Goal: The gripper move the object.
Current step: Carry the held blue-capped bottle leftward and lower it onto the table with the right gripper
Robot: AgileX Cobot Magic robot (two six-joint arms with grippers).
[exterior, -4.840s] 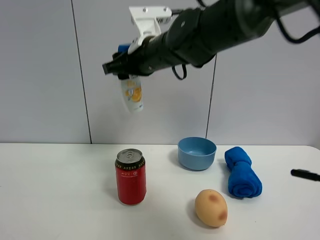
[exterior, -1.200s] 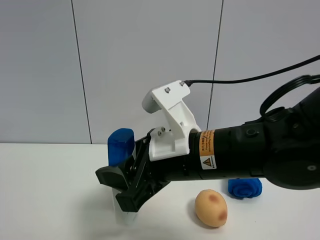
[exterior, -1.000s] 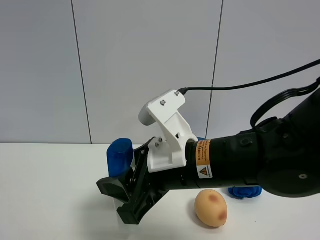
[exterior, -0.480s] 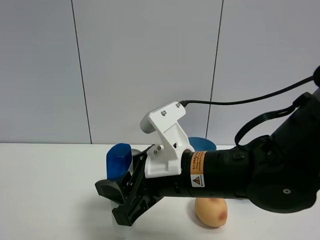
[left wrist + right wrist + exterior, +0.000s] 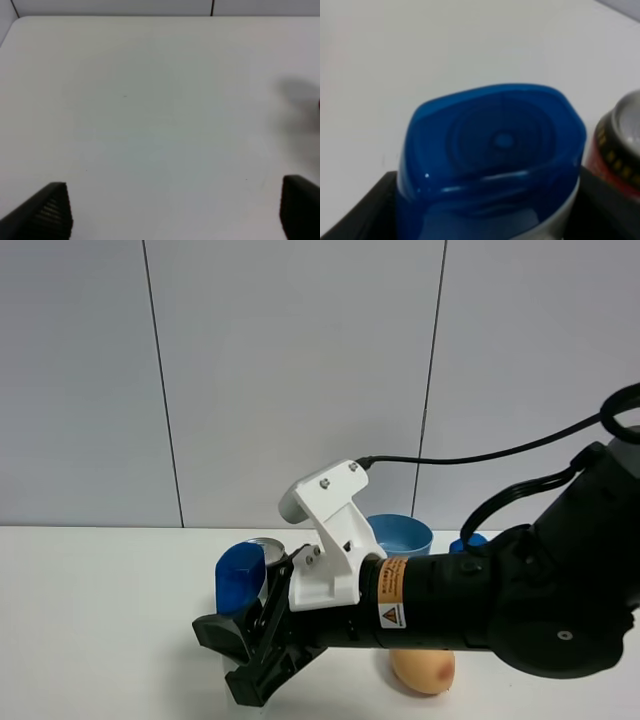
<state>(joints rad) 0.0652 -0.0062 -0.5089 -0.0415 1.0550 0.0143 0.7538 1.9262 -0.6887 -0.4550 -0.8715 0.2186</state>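
Pinching the bottle [image 5: 495, 150] between the black jaws of the right gripper [image 5: 236, 660], smooth blue cap up, low by the white table [image 5: 100, 620], just beside the shiny red can [image 5: 615, 145]. Spreading the left gripper [image 5: 172, 220] jaws wide apart.

White table [image 5: 100, 620] w/ soda can [image 5: 268, 544], blue bowl [image 5: 405, 533], potato [image 5: 420, 672] & blue towel [image 5: 470, 538] (all partly hidden).
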